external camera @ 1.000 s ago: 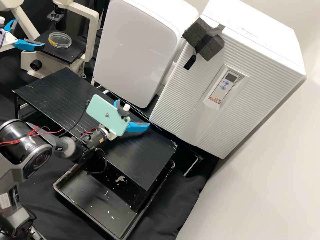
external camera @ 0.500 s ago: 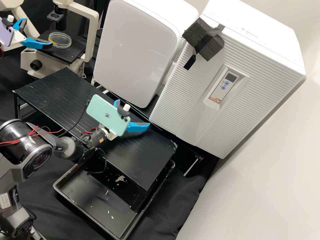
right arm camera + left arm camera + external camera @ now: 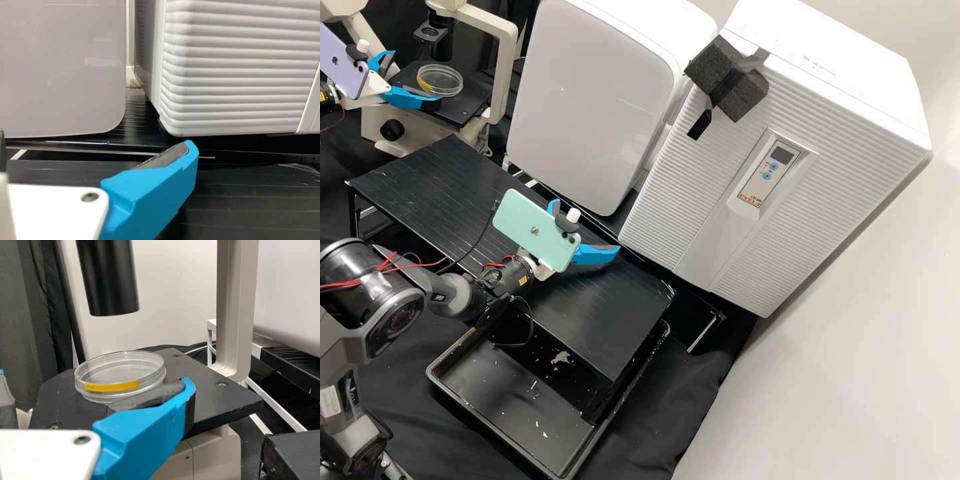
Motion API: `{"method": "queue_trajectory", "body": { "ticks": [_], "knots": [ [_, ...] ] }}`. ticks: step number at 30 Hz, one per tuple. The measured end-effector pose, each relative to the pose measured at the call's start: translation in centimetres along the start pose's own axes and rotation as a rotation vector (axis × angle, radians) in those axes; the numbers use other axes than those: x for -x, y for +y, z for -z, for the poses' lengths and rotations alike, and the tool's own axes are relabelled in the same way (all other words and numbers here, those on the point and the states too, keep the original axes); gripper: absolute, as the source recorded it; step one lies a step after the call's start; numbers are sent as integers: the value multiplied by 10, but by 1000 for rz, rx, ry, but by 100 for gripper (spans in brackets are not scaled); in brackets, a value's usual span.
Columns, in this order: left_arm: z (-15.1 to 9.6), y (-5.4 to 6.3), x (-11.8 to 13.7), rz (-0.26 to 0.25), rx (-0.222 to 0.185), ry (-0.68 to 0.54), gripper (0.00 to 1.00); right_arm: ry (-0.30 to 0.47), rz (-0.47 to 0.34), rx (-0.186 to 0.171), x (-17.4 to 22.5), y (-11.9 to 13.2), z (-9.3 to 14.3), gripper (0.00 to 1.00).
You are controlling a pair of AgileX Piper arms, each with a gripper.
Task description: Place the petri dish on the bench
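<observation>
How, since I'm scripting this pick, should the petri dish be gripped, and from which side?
I'd grip the petri dish by opposite parts of its round wall, coming in level from where the left tool is. It lies flat on the microscope stage, that upright wall exposed, and a black cylinder hangs higher up, so descending looks tighter.

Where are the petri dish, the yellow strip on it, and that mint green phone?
Petri dish (image 3: 121,371): left wrist view, on its clear round top.
Yellow strip (image 3: 111,386): left wrist view, on the strip's middle.
Mint green phone (image 3: 536,230): high view, near the middle of its back.
</observation>
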Motion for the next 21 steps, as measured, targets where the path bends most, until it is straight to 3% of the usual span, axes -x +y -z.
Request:
{"method": "queue_trajectory", "body": {
  "ticks": [11,21],
  "knots": [
    [5,-1,-19,-13,17,11,100,0,0,0,0,0,0,100],
    [5,-5,-33,4,117,-4,100,0,0,0,0,0,0,100]
  ]
}}
